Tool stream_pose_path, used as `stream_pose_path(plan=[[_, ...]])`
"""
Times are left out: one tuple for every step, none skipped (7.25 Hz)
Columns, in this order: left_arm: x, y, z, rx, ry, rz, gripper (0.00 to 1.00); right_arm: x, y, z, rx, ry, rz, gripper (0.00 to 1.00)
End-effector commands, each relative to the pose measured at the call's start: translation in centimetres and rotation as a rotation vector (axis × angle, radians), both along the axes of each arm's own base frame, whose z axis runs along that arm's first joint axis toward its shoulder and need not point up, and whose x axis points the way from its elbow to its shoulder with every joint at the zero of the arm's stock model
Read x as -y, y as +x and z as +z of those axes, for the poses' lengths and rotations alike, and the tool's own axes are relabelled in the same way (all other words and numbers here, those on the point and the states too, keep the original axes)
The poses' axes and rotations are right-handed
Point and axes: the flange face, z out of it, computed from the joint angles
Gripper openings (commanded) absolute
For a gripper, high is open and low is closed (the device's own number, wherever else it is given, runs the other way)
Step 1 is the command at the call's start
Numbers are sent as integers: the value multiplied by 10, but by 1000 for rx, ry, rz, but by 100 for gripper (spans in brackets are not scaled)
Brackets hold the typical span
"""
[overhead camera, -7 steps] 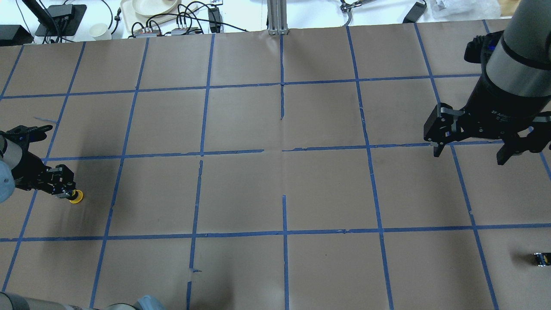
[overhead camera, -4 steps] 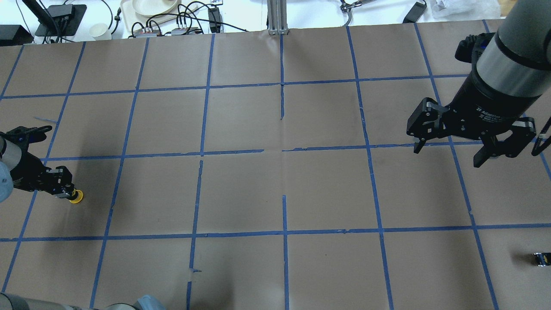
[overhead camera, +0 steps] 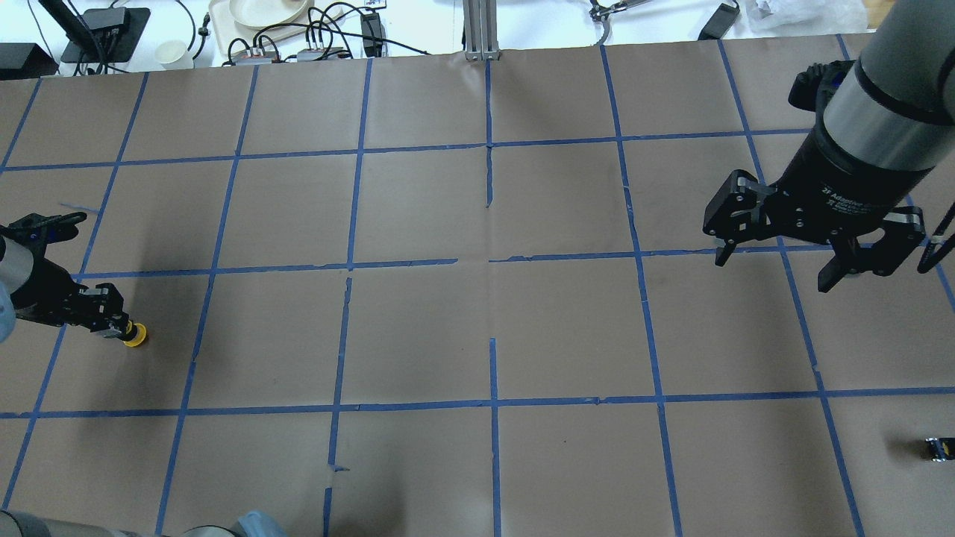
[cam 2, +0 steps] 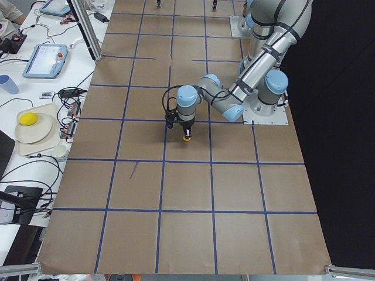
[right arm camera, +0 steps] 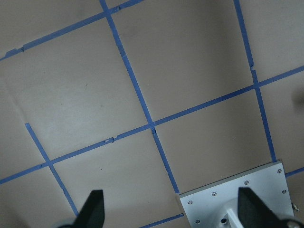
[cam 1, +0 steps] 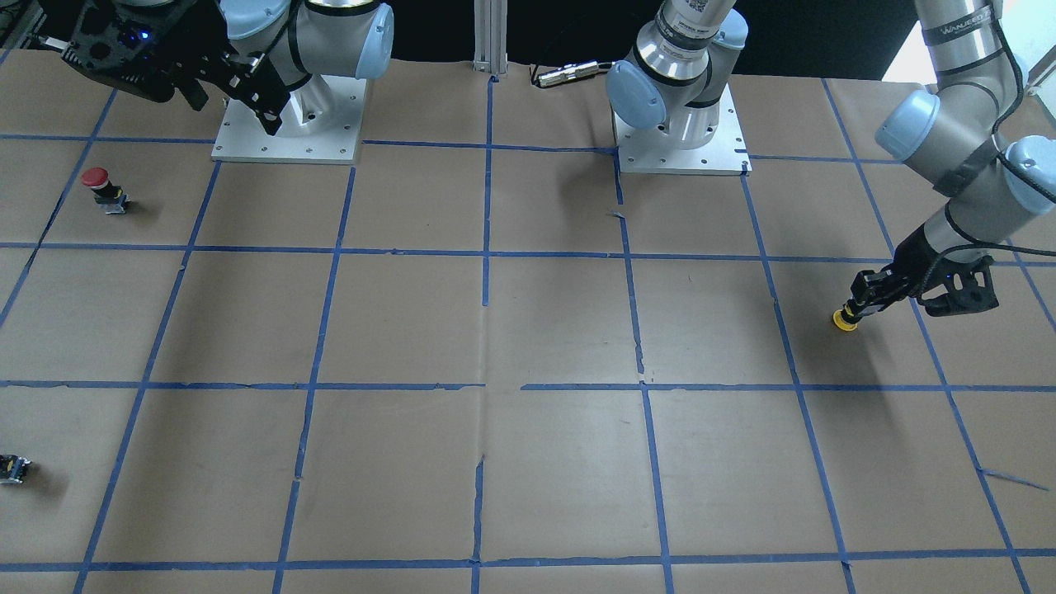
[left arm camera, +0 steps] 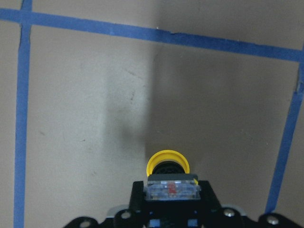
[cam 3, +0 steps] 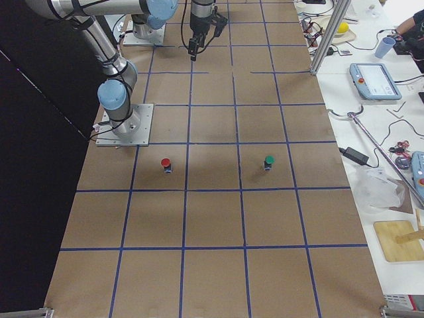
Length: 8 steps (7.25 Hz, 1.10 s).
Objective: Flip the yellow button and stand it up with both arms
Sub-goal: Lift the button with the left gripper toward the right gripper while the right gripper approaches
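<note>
The yellow button [overhead camera: 135,337] is at the table's left side, held by its black-and-grey body with the yellow cap pointing away from the fingers, low over the paper. My left gripper [overhead camera: 119,329] is shut on that body. It also shows in the front view [cam 1: 862,307], with the cap [cam 1: 843,320] below it. The left wrist view shows the cap [left arm camera: 167,164] beyond the clear contact block [left arm camera: 171,188]. My right gripper [overhead camera: 772,272] is open and empty, high above the table's right side, far from the button. Its fingers [right arm camera: 92,209] frame bare paper.
A red-capped button [cam 1: 101,188] stands near the right arm's base plate [cam 1: 289,124]. A green-capped button [cam 3: 269,161] stands further out. A small dark part [overhead camera: 937,448] lies at the right edge. Blue tape lines grid the brown paper.
My right gripper has moved left, staying open. My left gripper, now shut on the yellow button, has shifted only slightly.
</note>
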Motion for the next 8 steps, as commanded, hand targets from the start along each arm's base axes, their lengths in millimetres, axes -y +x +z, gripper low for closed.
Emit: stream_pose_path(plan=[[2,-17,50,-120,46,-59,10,1,0,-2,-2,5,17,100],[2,-44,85,-201,48,-84,7,5,-1,-9,-3,21,-2,100],[6,-86,116,-289,32,-116,5,14,-2,-27,-3,64,-5,100],[-1,-135,141,-439,41,-86,3,17,-9,-29,-5,67,-53,100],[-6,-176,157,-579,29,-58,3,21,-23,-25,1,60,-172,100],[-11,-214,175,-757,-13,-23,3,29,-33,-31,17,75,-243,100],[-6,-237,187,-861,-76,-19,4,51,-30,-40,130,65,-329,100],[-7,-276,204,-999,-123,-25,4,62,-24,-36,218,17,-427,100]])
